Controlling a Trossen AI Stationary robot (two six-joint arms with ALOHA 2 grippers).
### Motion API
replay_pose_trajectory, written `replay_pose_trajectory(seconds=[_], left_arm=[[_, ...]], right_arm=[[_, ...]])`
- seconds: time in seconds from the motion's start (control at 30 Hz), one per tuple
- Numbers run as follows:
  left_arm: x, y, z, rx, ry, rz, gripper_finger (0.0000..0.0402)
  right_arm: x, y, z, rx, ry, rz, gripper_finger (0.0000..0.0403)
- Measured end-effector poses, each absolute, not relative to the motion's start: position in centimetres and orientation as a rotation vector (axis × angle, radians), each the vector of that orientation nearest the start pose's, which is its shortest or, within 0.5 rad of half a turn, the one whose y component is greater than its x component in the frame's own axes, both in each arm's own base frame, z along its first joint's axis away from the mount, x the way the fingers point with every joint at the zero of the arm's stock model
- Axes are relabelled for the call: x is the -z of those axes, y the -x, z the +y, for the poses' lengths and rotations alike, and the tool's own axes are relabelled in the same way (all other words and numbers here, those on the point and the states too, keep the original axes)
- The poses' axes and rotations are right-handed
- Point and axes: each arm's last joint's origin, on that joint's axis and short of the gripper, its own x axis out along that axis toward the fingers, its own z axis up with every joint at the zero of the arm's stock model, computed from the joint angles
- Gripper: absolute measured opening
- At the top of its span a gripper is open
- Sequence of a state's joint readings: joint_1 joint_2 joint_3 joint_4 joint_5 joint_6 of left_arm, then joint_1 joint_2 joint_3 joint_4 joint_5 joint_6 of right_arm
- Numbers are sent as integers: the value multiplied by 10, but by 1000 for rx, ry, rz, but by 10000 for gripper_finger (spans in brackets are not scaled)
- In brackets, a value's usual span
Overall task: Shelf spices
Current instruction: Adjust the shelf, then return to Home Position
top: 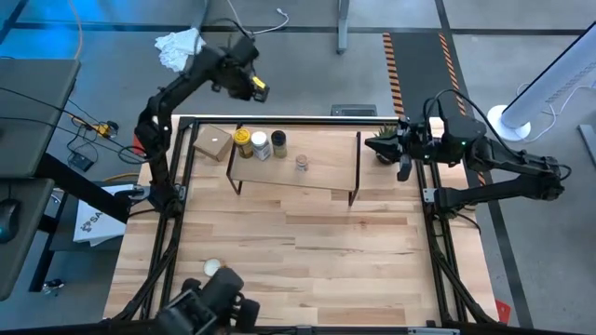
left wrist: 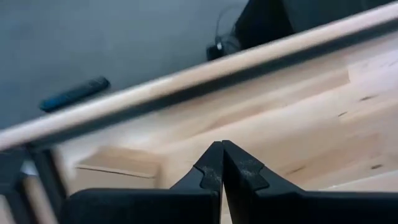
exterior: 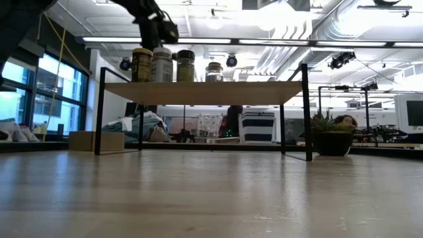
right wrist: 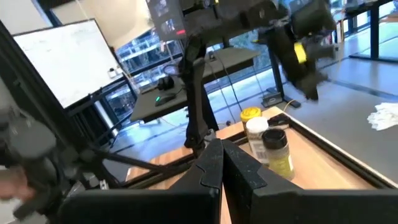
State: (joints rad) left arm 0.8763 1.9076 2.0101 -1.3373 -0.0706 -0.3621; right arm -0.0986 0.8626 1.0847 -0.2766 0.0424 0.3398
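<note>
The shelf (top: pixel 293 172) (exterior: pixel 198 92) stands on its black end legs at the table's far side. On its plank stand the yellow jar (top: pixel 242 141) (exterior: pixel 141 64), the white-capped jar (top: pixel 261 146) (exterior: pixel 161 64), the black-capped jar (top: pixel 278 142) (exterior: pixel 186 65) and, a little apart, the small clear jar (top: pixel 301 163) (exterior: pixel 213 71). My left gripper (top: pixel 253 88) (left wrist: pixel 222 149) is shut and empty, raised above and beyond the jars near the far edge. My right gripper (top: pixel 400 154) (right wrist: pixel 222 149) is shut and empty, off the shelf's right end; its view shows three jars (right wrist: pixel 267 140).
A cardboard box (top: pixel 212 142) (exterior: pixel 86 140) lies left of the shelf. A dark potted plant (top: pixel 380 147) (exterior: pixel 330 139) stands right of it, beside my right gripper. A small pale round thing (top: pixel 212 267) sits near the near edge. Bare tabletop (top: pixel 307 242) stretches in front of the shelf.
</note>
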Motion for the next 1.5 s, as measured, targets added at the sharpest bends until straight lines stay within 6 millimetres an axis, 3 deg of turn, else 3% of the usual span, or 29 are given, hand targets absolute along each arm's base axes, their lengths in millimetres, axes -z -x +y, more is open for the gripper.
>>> replay_pose_trajectory(seconds=[0.2,0.47,1.0,1.13,1.3,1.4,1.5], left_arm=[[-300,-247,286,-1073,861,1115,1],[-265,-246,278,-1040,948,1199,0],[-237,-273,234,-956,863,1350,0],[-250,-272,236,-1001,806,1294,0],[-301,-257,244,-1009,711,998,0],[-336,-250,222,-918,559,822,0],[-356,-241,181,-841,469,651,0]], right_arm=[[-411,-173,-18,149,-343,30,0],[-410,-175,-19,150,-359,36,0],[-410,-175,-18,127,-371,40,0],[-410,-175,-18,122,-371,41,0],[-410,-175,-18,122,-361,40,0],[-410,-175,-18,121,-341,41,0],[-410,-175,-18,121,-337,41,0]])
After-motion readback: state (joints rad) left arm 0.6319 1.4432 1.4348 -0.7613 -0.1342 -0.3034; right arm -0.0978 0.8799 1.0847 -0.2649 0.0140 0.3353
